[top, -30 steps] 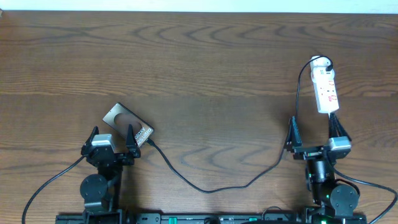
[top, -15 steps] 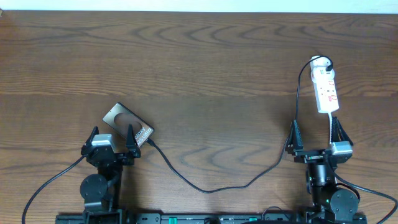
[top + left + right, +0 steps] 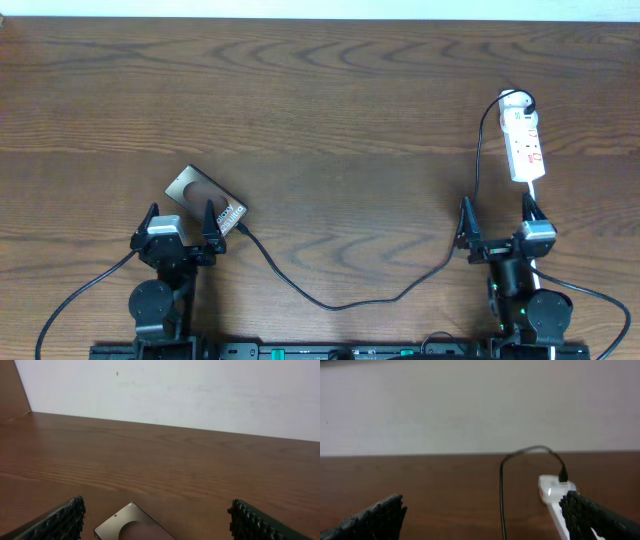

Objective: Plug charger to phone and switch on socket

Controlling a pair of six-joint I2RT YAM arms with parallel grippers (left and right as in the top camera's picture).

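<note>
The phone (image 3: 205, 199) lies flat at the left, turned diagonally, and its top corner shows in the left wrist view (image 3: 131, 523). The black charger cable (image 3: 340, 302) runs from the phone's lower right edge across the table and up to the far end of the socket (image 3: 524, 145), a white power strip with red markings. The strip and the cable also show in the right wrist view (image 3: 554, 491). My left gripper (image 3: 180, 222) is open, just short of the phone. My right gripper (image 3: 497, 222) is open, below the strip, with the cable between its fingers' span.
The wooden table (image 3: 330, 110) stretches wide behind both arms. A white wall (image 3: 200, 395) stands at its far edge. Both arm bases sit at the near edge, with black leads trailing beside them.
My right gripper has come down a little. The left arm, phone and cable have not moved.
</note>
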